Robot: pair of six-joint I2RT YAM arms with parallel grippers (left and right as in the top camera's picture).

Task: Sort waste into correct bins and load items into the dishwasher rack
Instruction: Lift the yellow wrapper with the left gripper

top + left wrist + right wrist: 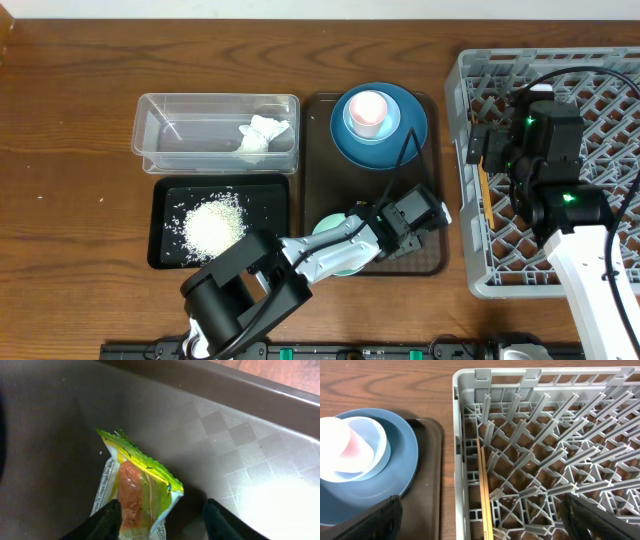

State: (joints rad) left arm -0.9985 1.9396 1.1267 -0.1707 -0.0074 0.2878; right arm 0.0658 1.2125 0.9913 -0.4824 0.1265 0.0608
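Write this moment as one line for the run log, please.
left gripper: open, over yellow-green-orange snack wrapper on brown tray | right gripper: open, above grey plastic rack | wooden chopsticks: in rack

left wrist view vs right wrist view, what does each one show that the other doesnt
Only the left wrist view shows the snack wrapper, lying on the tray floor at the fingertips of the open left hand. Only the right wrist view shows the dishwasher rack with the chopsticks inside by the wall nearest the tray, the dark-blue plate carrying the saucer and cup, and the wooden table. Both show the brown serving tray.
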